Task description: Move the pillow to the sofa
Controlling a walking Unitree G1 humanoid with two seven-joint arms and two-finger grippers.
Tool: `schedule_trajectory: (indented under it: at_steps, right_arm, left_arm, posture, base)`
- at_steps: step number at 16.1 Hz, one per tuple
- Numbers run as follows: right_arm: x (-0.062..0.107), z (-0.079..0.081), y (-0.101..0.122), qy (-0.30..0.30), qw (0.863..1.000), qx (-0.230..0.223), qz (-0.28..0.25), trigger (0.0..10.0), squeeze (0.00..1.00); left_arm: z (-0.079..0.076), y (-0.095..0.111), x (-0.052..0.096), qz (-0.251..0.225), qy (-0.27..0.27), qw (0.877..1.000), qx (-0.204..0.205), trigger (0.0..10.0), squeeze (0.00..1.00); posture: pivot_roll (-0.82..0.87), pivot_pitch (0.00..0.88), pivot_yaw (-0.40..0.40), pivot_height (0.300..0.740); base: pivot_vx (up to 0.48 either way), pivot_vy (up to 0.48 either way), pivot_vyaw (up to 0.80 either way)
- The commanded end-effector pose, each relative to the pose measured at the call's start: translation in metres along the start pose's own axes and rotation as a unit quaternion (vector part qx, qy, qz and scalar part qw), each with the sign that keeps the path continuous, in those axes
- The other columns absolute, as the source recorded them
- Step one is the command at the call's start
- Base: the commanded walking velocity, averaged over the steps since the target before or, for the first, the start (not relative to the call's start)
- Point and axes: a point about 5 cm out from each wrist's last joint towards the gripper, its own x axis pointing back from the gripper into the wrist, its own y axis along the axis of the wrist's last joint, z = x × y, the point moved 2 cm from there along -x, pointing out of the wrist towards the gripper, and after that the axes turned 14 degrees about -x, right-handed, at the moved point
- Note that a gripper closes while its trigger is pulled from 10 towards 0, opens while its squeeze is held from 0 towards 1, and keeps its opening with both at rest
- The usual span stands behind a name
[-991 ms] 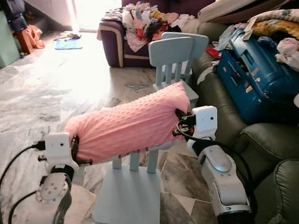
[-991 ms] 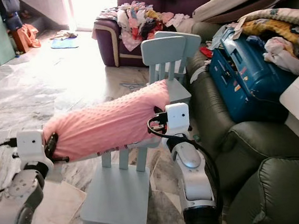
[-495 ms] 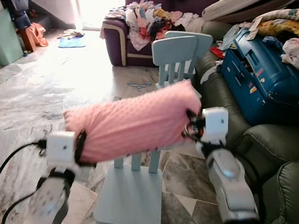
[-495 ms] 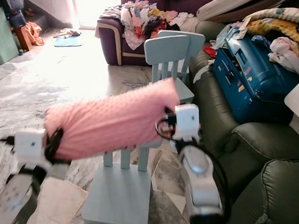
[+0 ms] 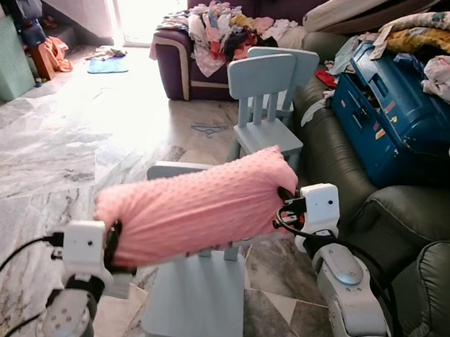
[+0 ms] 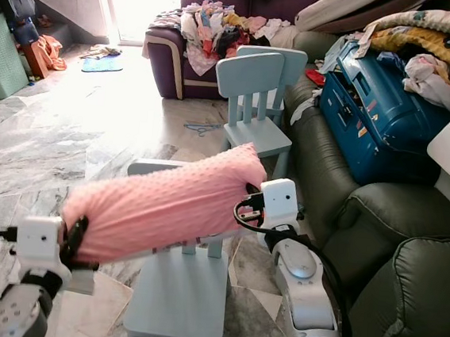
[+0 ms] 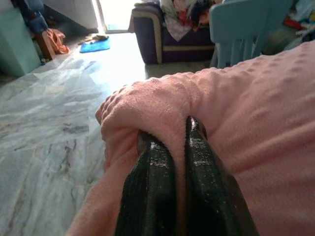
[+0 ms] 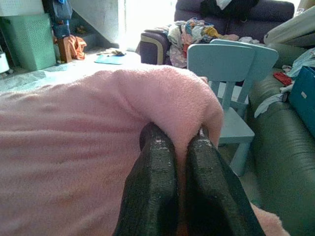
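Note:
A long pink pillow (image 5: 197,206) hangs in the air between my two arms, above a small light-blue chair (image 5: 197,293). My left gripper (image 5: 111,241) is shut on the pillow's left end; in the left wrist view its black fingers (image 7: 150,187) pinch a fold of pink cloth (image 7: 162,105). My right gripper (image 5: 283,210) is shut on the right end, and its fingers (image 8: 155,182) also squeeze a fold of the pillow (image 8: 162,93). A dark green sofa (image 5: 345,160) runs along the right, its near armrest (image 5: 412,214) beside my right arm.
A blue suitcase (image 5: 398,113) and heaped clothes (image 5: 444,46) cover the sofa's far seats. A second light-blue chair (image 5: 265,101) stands ahead. A purple sofa (image 5: 211,64) with laundry sits at the back. Marble floor (image 5: 60,145) lies open on the left, with a green bin (image 5: 0,59).
The pillow has sunk a little from half a second ago, still held at both ends. The near chair's back now shows behind the pillow.

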Motion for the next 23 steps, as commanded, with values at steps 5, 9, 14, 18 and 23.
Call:
schedule_trajectory:
  at_steps: [5, 9, 14, 18, 23]
  right_arm:
    - [-0.002, 0.002, 0.013, 0.008, 1.000, -0.007, -0.018, 10.0, 0.00]
    - [-0.001, 0.003, 0.012, 0.010, 1.000, -0.011, -0.016, 10.0, 0.00]
    - [0.001, 0.005, 0.013, 0.015, 1.000, -0.004, -0.015, 10.0, 0.00]
    - [0.002, 0.007, 0.012, 0.018, 1.000, -0.005, -0.014, 10.0, 0.00]
    - [0.003, 0.008, 0.011, 0.019, 1.000, -0.007, -0.010, 10.0, 0.00]
  left_arm:
    - [0.009, 0.003, -0.001, -0.004, 0.022, 0.999, 0.027, 10.0, 0.00]
    - [0.007, 0.000, 0.001, 0.003, 0.018, 0.999, 0.041, 10.0, 0.00]
    - [0.004, 0.000, 0.003, 0.007, 0.010, 0.999, 0.045, 10.0, 0.00]
    - [0.003, 0.000, 0.004, 0.006, 0.011, 0.999, 0.036, 10.0, 0.00]
    - [0.002, -0.001, 0.006, 0.012, 0.010, 0.999, 0.031, 10.0, 0.00]
  posture:
    - [-0.15, 0.000, 0.057, 0.740]
    - [-0.16, 0.000, 0.059, 0.740]
    - [-0.16, 0.000, 0.058, 0.740]
    - [-0.16, 0.000, 0.058, 0.740]
    - [-0.16, 0.000, 0.062, 0.740]
  base:
    - [0.000, 0.000, -0.39]
    - [0.000, 0.000, -0.66]
    - [0.000, 0.000, -0.40]
    - [0.000, 0.000, 0.00]
    - [0.000, 0.000, 0.00]
